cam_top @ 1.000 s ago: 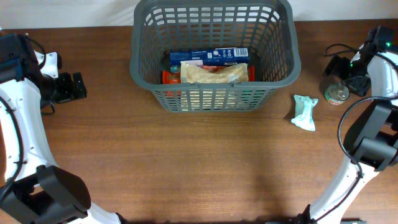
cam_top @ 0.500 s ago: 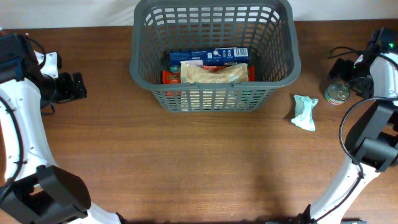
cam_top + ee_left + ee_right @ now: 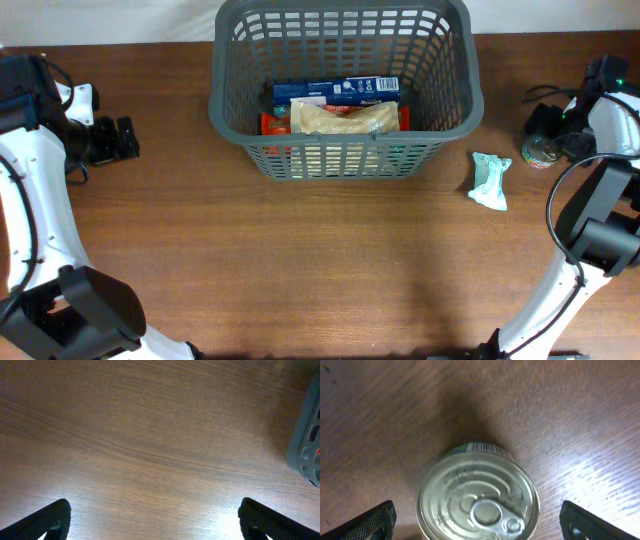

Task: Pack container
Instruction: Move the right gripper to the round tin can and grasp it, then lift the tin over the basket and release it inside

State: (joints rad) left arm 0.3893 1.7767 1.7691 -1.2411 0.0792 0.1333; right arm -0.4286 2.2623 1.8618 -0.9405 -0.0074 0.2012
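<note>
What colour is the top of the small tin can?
The can's top is shiny silver metal with a ring pull; the right wrist view shows it best.

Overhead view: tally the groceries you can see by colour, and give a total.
Blue: 1, box
Tan: 1, bag
Red: 1, pack under the bag
Silver: 1, can
Pale green: 1, packet
Total: 5
</note>
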